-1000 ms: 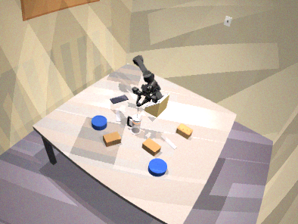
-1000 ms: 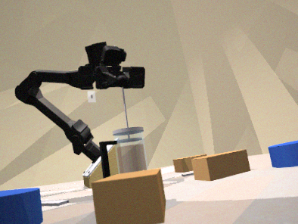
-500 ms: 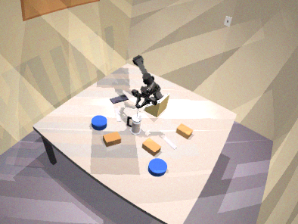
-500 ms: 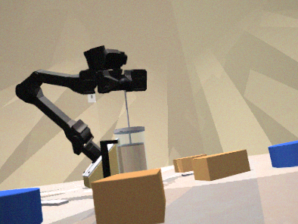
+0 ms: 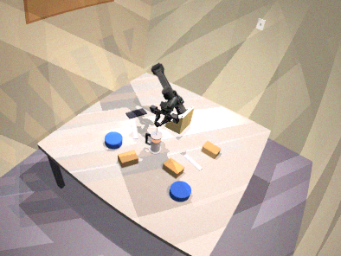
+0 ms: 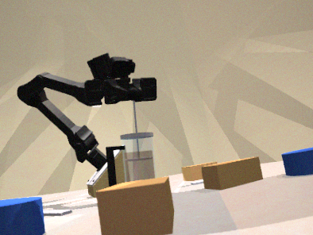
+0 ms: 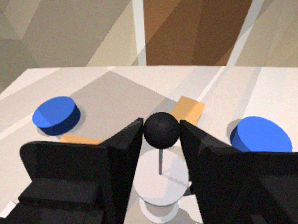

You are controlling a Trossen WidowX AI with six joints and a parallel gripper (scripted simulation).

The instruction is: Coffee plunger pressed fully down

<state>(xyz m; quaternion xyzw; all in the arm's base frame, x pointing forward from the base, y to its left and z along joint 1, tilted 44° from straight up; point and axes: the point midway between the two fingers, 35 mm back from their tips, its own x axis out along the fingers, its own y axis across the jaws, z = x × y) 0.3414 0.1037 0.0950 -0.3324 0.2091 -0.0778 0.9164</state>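
Black hand point(image 7: 161, 132), black round knob point(image 7: 161, 129) between its fingers, grey rod point(image 6: 135, 117) below. The press point(image 6: 137, 156) is clear glass with brownish fill and a black handle point(image 6: 112, 163). Two bright blue discs point(image 5: 113, 139) point(image 5: 180, 190) sit on the pale cream desk point(image 5: 229, 143), among tan boxes point(image 5: 128, 158). Purple-grey floor point(image 5: 281, 182), beige walls crossed with lighter streaks.

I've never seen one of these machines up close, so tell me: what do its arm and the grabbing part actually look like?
The arm is matte black all over, built of slim straight links joined by chunkier rounded joints. No cables, labels or markings show. The gripper ends in two broad, flat, black jaws with angular, wedge-like faces, set on blocky black housings.
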